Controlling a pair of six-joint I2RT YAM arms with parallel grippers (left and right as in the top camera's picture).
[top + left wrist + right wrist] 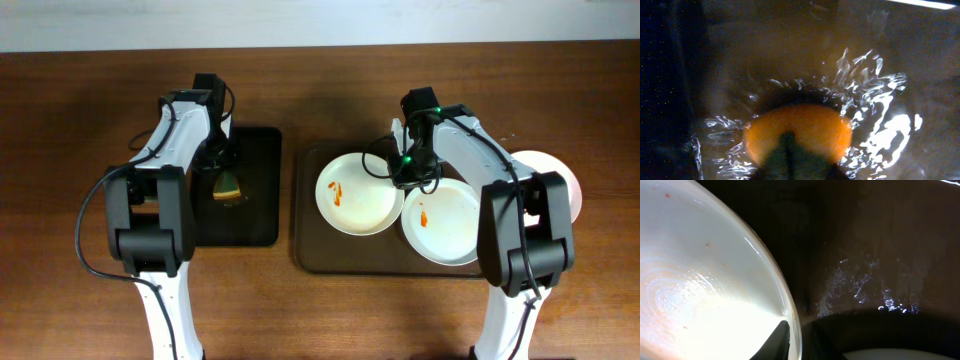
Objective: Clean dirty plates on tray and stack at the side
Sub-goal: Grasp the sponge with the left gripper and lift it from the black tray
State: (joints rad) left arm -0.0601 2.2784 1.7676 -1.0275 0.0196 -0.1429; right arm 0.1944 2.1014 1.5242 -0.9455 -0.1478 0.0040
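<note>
Two white plates lie on the brown tray (310, 250). The left plate (358, 200) and the right plate (445, 225) each carry orange-red smears. A third, plain plate (560, 172) lies on the table to the right of the tray, partly hidden by my right arm. My right gripper (405, 172) is shut on the left plate's right rim. In the right wrist view the gripper (795, 332) has one finger inside the plate (705, 280) and the rim between the jaws. My left gripper (224, 165) is over the black tray, closing on a yellow-green sponge (229, 188), which also shows in the left wrist view (800, 127).
A smaller black tray (262, 200) lies left of the brown tray, its surface wet and glinting in the left wrist view (880, 110). The right plate's edge shows at the bottom of the right wrist view (890, 355). Bare wooden table surrounds both trays.
</note>
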